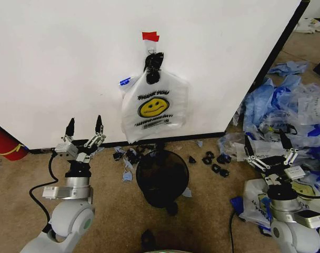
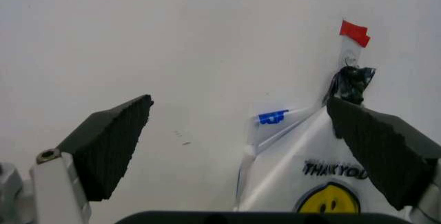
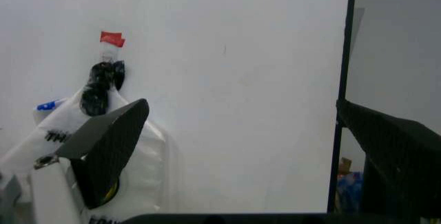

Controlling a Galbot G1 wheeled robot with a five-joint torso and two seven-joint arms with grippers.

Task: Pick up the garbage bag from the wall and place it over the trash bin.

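Against the white wall [image 1: 70,63] that fills the far side of the scene, the garbage bag [image 1: 155,108] hangs from a hook under a small red tape tab [image 1: 150,36], its knotted black handles bunched just below the tab. Its yellow smiley face and black "THANK YOU" print face outward, and a short blue tape strip [image 1: 125,81] sits at its upper left shoulder. The bag's lower edge reaches down almost to where the wall meets the brown carpeted floor [image 1: 112,211].

On the floor, right below the bag and just clear of the wall, stands the trash bin [image 1: 162,176], round and black, its mouth open upward. Small black clips and scraps of blue and white plastic lie scattered along the wall's foot on both sides of the bin. A heap of blue and white plastic bags [image 1: 286,110] is piled at the right side of the floor, past the wall's dark edge, and a red cylinder [image 1: 5,142] leans at the far left.

The left claw [image 1: 85,126] is raised to the left of the bag, well apart from it, its two dark fingers spread wide with nothing between them. The right claw [image 1: 265,143] is raised at the right, in front of the bag heap, likewise spread wide and empty. From the left wrist view, the bag [image 2: 310,177] shows between the parted fingers [image 2: 113,146].
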